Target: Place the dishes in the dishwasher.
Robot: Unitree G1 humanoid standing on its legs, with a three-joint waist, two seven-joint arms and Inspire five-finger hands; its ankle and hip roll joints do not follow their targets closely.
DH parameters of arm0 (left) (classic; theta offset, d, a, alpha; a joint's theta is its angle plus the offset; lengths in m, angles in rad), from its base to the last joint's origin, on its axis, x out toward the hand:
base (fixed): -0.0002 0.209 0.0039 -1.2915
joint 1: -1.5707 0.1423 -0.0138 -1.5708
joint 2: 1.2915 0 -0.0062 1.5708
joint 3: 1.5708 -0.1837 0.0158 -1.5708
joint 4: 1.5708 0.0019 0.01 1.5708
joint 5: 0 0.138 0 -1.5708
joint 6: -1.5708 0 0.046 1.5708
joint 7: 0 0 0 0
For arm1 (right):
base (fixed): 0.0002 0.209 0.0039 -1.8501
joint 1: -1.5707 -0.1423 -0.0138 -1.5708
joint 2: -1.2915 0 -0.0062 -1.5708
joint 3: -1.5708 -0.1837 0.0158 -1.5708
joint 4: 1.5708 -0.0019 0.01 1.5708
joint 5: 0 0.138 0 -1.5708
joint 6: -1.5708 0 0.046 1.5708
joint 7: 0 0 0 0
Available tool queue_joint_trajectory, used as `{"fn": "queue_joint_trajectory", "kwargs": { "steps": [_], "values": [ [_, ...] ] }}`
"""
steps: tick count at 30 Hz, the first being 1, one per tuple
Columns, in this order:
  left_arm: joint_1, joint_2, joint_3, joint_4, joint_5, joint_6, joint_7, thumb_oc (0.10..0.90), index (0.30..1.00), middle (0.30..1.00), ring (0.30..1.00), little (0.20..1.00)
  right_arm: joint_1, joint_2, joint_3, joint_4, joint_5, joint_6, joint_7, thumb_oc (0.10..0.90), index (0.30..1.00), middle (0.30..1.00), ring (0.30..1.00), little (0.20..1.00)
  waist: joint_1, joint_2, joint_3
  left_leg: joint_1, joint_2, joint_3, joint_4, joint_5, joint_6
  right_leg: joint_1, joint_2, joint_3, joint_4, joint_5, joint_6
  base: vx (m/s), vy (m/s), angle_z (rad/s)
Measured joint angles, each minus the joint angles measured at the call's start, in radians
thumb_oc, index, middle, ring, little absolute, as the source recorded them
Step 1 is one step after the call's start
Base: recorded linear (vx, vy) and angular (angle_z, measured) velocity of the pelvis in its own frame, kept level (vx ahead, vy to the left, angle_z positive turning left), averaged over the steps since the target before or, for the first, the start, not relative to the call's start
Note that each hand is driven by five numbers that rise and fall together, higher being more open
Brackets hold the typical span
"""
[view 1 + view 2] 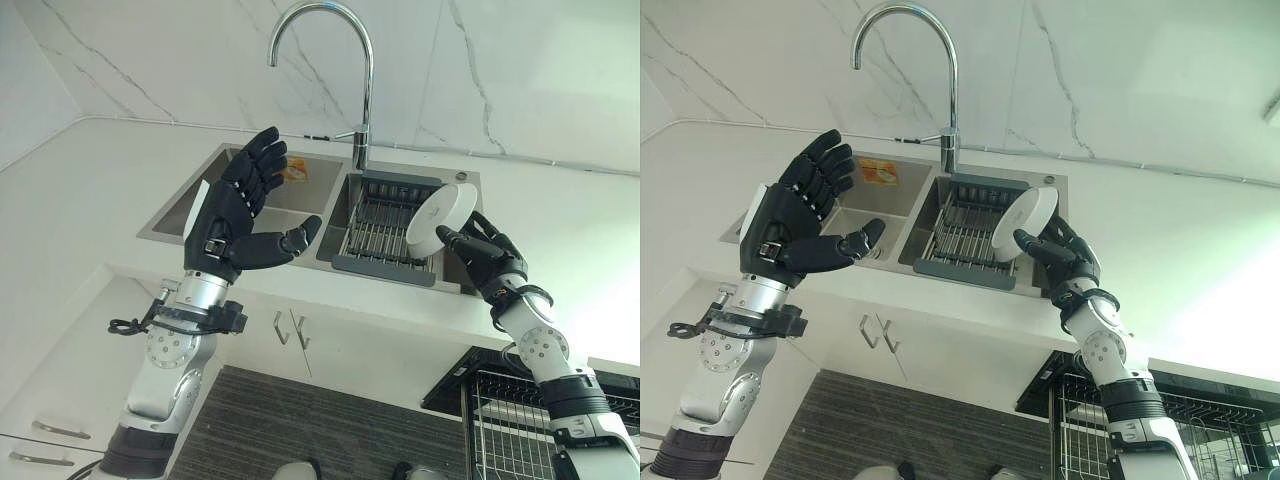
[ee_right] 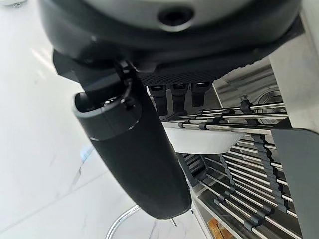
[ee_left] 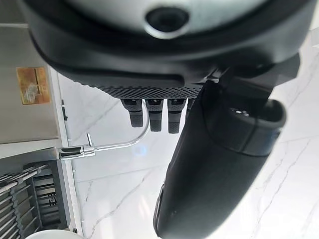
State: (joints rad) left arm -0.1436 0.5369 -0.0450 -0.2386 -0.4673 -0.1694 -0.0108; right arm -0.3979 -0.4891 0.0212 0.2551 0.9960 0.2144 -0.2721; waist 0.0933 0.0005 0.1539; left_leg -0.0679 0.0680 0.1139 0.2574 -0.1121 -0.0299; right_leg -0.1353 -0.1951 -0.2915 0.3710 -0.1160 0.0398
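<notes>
A white bowl (image 1: 440,218) rests on edge in the right end of the dark drying rack (image 1: 385,235) that lies in the right sink basin. My right hand (image 1: 487,258) is open around it from the right, thumb and fingers at its rim; the right wrist view shows the bowl (image 2: 199,139) past the fingers, over the rack's bars. My left hand (image 1: 232,215) is raised in front of the left basin, open with fingers spread and nothing in it. The dishwasher's wire rack (image 1: 520,410) is pulled out at the lower right, below the counter.
A tall chrome faucet (image 1: 365,90) arches over the sink between the two basins. An orange item (image 1: 293,171) lies in the left basin. White counter surrounds the sink, with cabinet handles (image 1: 290,328) on the doors below.
</notes>
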Motion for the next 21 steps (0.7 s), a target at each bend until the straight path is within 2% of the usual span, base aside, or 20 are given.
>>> {"fn": "queue_joint_trajectory", "kwargs": {
  "steps": [3, 14, 21],
  "values": [
    [0.000, 0.000, 0.000, 0.000, -0.001, 0.001, 0.000, 0.800, 0.900, 0.900, 0.900, 0.900, -0.010, -0.036, 0.000, 0.035, 0.009, 0.002, -0.002, 0.800, 0.900, 0.900, 0.900, 0.900, 0.016, 0.000, 0.000, 0.000, -0.001, -0.012, 0.000, 0.001, -0.001, 0.007, -0.002, -0.012, 0.002, -0.006, -0.001, 0.02, -0.001, 0.10],
    [-0.002, 0.025, -0.028, 0.003, -0.004, 0.015, 0.000, 0.800, 0.900, 0.900, 0.900, 0.900, -0.122, -0.041, 0.004, 0.183, 0.030, 0.007, -0.026, 0.800, 0.900, 0.900, 0.900, 0.900, 0.029, 0.000, 0.000, 0.002, -0.004, -0.025, 0.000, 0.002, -0.001, 0.019, -0.006, -0.026, 0.002, -0.010, 0.001, 0.02, -0.001, 0.04],
    [-0.003, 0.041, -0.045, 0.003, -0.039, 0.018, -0.001, 0.800, 0.900, 0.900, 0.900, 0.900, -0.158, -0.080, 0.004, 0.256, 0.042, 0.010, -0.028, 0.800, 0.900, 0.900, 0.900, 0.900, 0.047, 0.000, 0.000, 0.000, -0.009, -0.041, -0.001, 0.003, -0.003, 0.023, -0.009, -0.043, 0.012, -0.021, 0.001, 0.01, 0.009, 0.07]
  ]
}}
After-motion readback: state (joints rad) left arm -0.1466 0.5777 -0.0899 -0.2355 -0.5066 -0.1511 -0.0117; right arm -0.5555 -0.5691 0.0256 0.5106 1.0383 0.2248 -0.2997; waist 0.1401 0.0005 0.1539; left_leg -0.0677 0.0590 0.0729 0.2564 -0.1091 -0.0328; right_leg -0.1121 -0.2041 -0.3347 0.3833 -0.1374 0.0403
